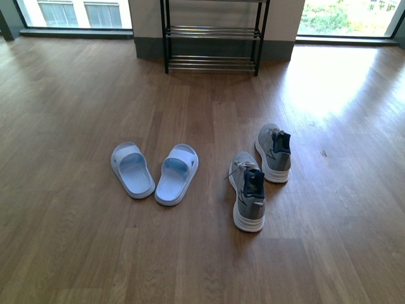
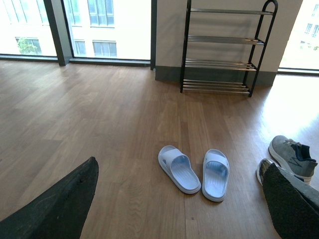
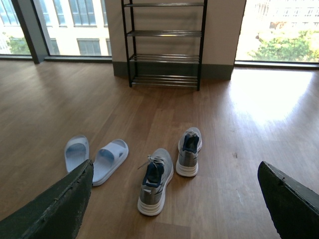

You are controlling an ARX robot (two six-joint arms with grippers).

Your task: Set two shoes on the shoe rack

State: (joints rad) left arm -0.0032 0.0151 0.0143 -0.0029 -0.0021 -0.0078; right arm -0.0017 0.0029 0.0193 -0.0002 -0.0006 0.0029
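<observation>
All four shoes are down on the wood floor (image 1: 76,95), well apart from the shoe rack (image 1: 212,38), which stands back against the wall between the windows. The pale blue pair is on the left: the left slide (image 1: 132,170) and the right slide (image 1: 177,174) both point toes toward the rack, heels close together and toes splayed out a bit. Over to the right are the grey sneakers, toes toward the rack too. The nearer sneaker (image 1: 249,190) has a loose lace trailing off to its left, and the farther sneaker (image 1: 274,152) sits just beside it, a bit further right and closer to the rack. Neither arm shows up in the front view. From the wrist cams, the left fingers (image 2: 60,204) are spread wide with nothing in them, and the right fingers (image 3: 55,209) are the same, wide apart and holding nothing, both up above the floor.
</observation>
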